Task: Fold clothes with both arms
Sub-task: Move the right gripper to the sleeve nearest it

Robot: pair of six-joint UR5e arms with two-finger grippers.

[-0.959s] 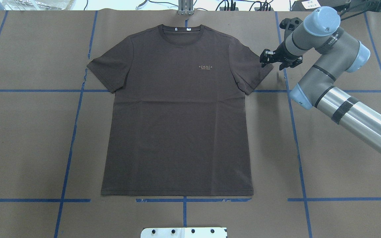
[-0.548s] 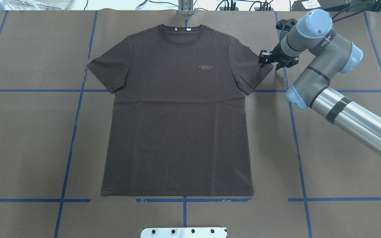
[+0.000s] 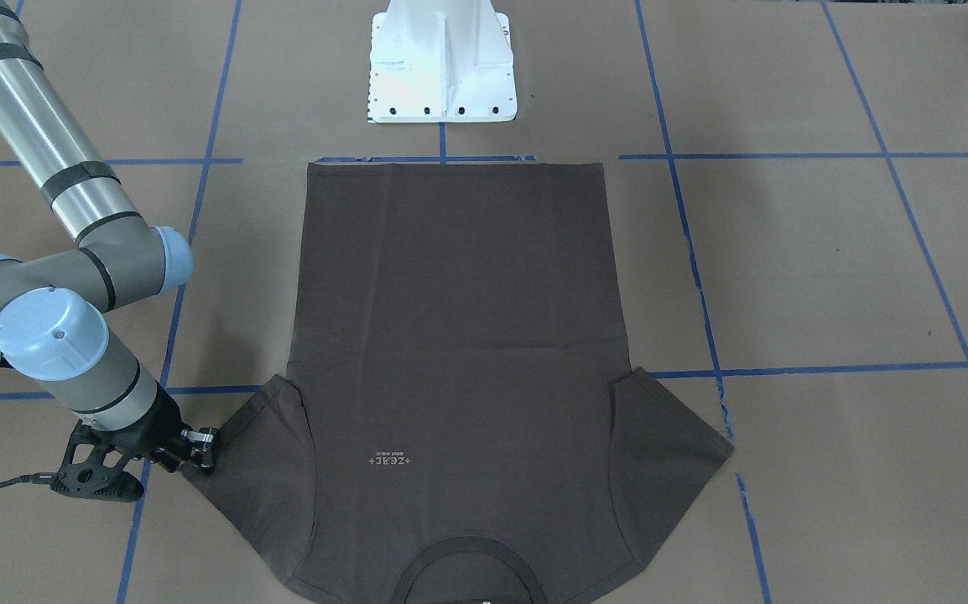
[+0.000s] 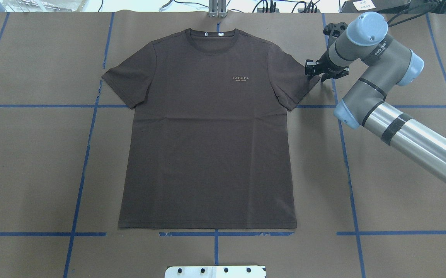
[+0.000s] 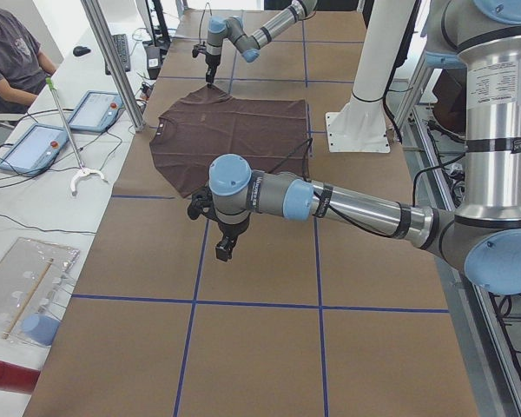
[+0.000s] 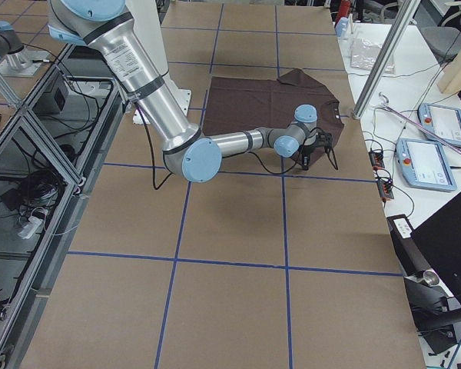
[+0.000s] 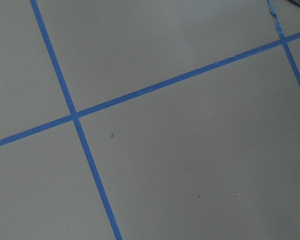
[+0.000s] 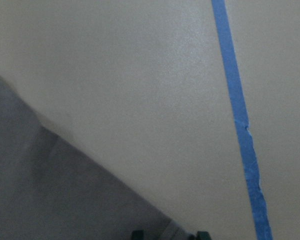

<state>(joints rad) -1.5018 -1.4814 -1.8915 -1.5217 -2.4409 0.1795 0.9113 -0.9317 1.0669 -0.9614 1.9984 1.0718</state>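
The dark grey-brown T-shirt [image 4: 207, 135] lies flat and face up on the brown paper, with its collar [image 4: 213, 35] at the far edge. My right gripper [image 4: 319, 74] is low at the tip of the shirt's right-hand sleeve [image 4: 298, 83]. It is open: in the right wrist view two fingertips [image 8: 138, 233] straddle the sleeve corner [image 8: 50, 200]. From across the table the right gripper [image 3: 209, 453] touches that sleeve's edge. My left gripper [image 5: 224, 248] hangs above bare paper, well off the shirt. It is wide open. The left wrist view holds only paper and tape.
Blue tape lines [image 4: 84, 154] grid the paper. The white base pedestal [image 3: 442, 75] stands at the hem side. A person [image 5: 13, 56] sits at a side table with tablets [image 5: 35, 148] beyond the collar end. A metal post [image 5: 113, 61] stands there.
My right arm's wrist has shifted a little left, toward the sleeve tip, and has barely moved in the last half second. The shirt has not moved.
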